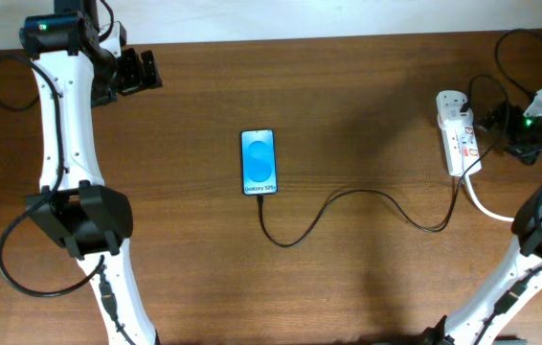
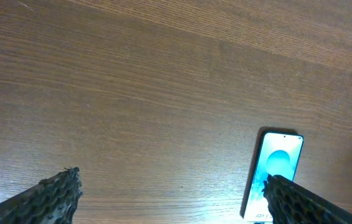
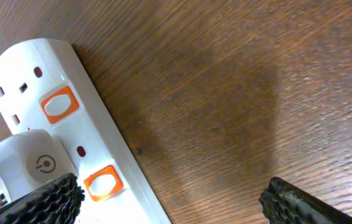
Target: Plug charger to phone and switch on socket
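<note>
The phone (image 1: 259,161) lies flat mid-table, blue screen lit, and also shows in the left wrist view (image 2: 275,174). The thin black charger cable (image 1: 348,201) runs from the phone's bottom edge in a curve to the white socket strip (image 1: 457,134) at the far right, where a white plug sits in it. The right wrist view shows the socket (image 3: 51,118) with two orange-rimmed switches, one lit beside my left fingertip. My right gripper (image 3: 170,199) is open over the wood just beside the strip. My left gripper (image 2: 173,196) is open and empty, far left of the phone.
A thick white cord (image 1: 486,203) leaves the socket toward the right arm's base. Black robot wires loop at the back right (image 1: 510,57). Bare wooden table (image 1: 367,96) lies between the phone and the socket.
</note>
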`<state>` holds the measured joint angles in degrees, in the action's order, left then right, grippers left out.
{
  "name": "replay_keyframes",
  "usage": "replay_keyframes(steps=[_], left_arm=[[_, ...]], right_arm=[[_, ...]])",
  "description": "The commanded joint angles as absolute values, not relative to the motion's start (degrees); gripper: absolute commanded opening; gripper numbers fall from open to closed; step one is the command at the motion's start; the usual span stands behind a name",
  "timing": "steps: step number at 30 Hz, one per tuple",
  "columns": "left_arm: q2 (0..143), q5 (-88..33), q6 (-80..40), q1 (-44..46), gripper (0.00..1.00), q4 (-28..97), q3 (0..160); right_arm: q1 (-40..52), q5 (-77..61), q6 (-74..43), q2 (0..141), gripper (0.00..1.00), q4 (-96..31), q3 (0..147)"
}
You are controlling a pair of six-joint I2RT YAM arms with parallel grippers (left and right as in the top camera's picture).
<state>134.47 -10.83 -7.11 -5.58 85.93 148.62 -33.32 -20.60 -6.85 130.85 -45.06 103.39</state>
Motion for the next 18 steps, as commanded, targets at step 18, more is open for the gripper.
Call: replay_keyframes(steps=[18], left_arm=[[133.9, -10.2, -6.8, -5.8, 0.99, 85.8, 149.1]], right_arm=[[-31.8, -16.8, -3.8, 134.5, 0.97, -47.2, 103.3]])
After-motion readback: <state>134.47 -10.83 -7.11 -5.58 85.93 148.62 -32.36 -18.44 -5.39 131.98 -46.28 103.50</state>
